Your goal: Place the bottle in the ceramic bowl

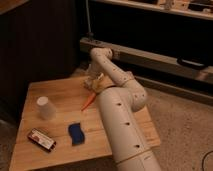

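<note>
My gripper [94,81] is low over the far middle of the wooden table [60,90], at the end of the white arm that reaches in from the lower right. A pale whitish-tan shape [98,80] sits right at the gripper; it may be the bottle, but I cannot tell it apart from the gripper. The dark ceramic bowl is hidden, possibly behind the arm.
An orange carrot-like object [87,102] lies just in front of the gripper. A white cup [45,107] stands at the left. A blue sponge [76,133] and a flat red-and-white box [41,140] lie near the front edge. A dark cabinet stands behind the table.
</note>
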